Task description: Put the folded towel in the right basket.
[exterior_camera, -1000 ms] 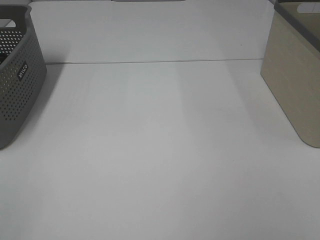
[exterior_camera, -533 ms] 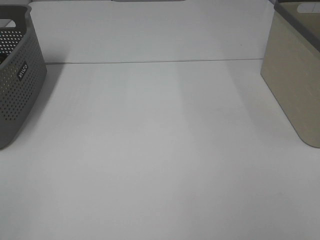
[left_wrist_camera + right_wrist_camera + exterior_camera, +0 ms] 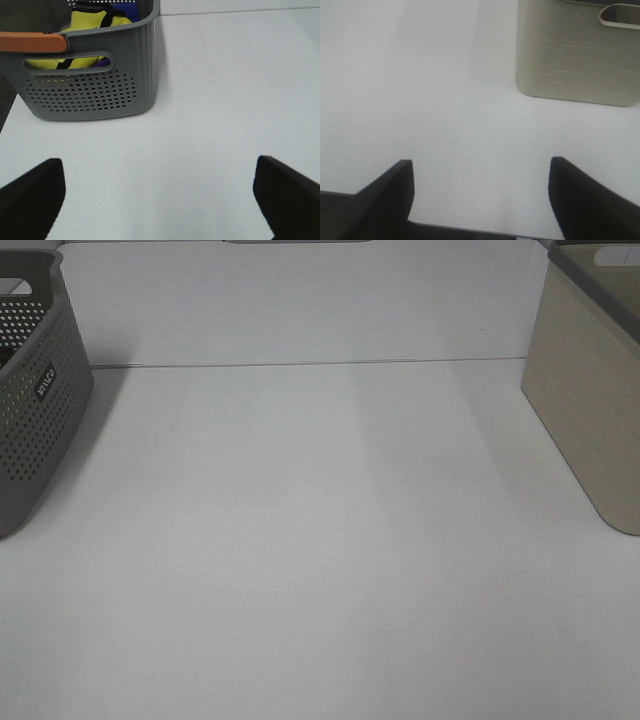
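Note:
No folded towel lies on the white table (image 3: 320,540). The beige right basket (image 3: 590,410) stands at the table's right edge and also shows in the right wrist view (image 3: 570,60). The grey perforated left basket (image 3: 30,410) stands at the left edge; the left wrist view (image 3: 95,90) shows yellow cloth (image 3: 90,22) and blue cloth (image 3: 127,9) inside it, and I cannot tell whether either is the towel. My left gripper (image 3: 159,167) is open and empty in front of the grey basket. My right gripper (image 3: 480,167) is open and empty, short of the beige basket.
An orange bar (image 3: 30,42) lies along the grey basket's rim. A thin seam (image 3: 300,364) runs across the table at the back. Neither arm shows in the exterior high view.

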Motion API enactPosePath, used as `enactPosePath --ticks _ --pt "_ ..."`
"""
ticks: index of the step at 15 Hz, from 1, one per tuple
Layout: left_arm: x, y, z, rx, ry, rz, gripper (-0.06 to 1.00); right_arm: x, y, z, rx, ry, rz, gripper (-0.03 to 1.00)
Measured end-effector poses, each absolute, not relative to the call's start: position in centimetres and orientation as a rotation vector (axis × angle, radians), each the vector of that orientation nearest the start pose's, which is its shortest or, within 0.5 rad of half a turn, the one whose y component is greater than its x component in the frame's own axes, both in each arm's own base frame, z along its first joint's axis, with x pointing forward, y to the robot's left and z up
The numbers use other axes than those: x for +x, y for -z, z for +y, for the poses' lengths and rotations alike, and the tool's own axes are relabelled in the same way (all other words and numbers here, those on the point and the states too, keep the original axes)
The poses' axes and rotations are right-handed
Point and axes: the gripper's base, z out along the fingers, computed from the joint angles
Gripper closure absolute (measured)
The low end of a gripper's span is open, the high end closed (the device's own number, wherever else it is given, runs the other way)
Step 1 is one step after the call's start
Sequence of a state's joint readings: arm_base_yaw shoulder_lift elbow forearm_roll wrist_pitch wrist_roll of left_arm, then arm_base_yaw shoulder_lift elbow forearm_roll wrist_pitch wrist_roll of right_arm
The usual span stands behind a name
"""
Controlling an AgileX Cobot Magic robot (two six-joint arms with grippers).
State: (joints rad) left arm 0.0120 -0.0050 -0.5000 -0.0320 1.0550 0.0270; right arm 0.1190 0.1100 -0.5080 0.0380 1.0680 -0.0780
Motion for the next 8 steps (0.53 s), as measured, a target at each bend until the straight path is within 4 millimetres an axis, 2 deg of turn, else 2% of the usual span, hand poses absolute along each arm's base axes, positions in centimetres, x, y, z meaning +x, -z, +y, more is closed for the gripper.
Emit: enactPosePath --ticks 3,8 --pt "-0.54 -27.77 -0.26 0.017 0.014 2.033 -0.02 1.06 -27.88 0.45 -0.205 -0.070 2.143 0.26" --pt "-0.54 -27.77 -0.26 0.017 0.014 2.033 -0.02 1.09 -27.88 0.36 -0.088 -0.012 2.149 0.26"
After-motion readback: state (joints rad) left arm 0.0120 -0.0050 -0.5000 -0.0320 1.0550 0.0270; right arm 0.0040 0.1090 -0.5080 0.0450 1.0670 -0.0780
